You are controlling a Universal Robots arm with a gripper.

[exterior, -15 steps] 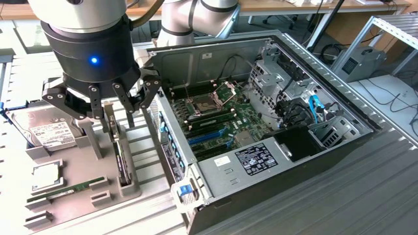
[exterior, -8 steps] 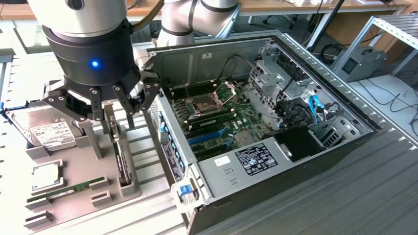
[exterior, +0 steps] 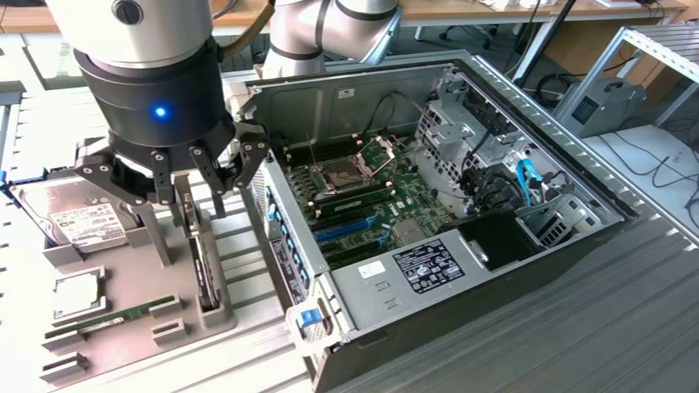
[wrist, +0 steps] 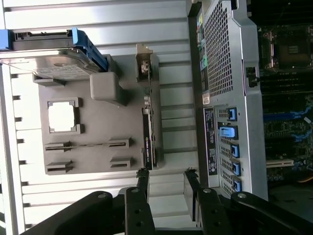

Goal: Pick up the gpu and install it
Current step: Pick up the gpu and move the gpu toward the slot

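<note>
The gpu [exterior: 200,262] [wrist: 148,128], one slim dark card with a silvery bracket [wrist: 143,63] at one end, stands on its long edge in a slot of the grey holder [exterior: 137,270] [wrist: 98,115]. It sits just below the fingers [exterior: 216,192] [wrist: 142,182]. The gripper [exterior: 191,205] [wrist: 166,172] hangs over the card with its fingers partly open and nothing in them.

The same holder carries one hard drive [exterior: 82,221] [wrist: 58,68] with a white label too small to read. It also carries one square processor chip [exterior: 77,295] [wrist: 62,116] and one narrow green memory stick [exterior: 110,315] [wrist: 88,145]. All three lie on the far side of the gpu from the open computer case [exterior: 437,205] [wrist: 220,58], which stands close beside the fingers on the slatted worktop [exterior: 611,327]. Five blue clips [wrist: 234,150] run down the case's rear. A black sticker [exterior: 428,266] inside the case bears white print that cannot be read.
</note>
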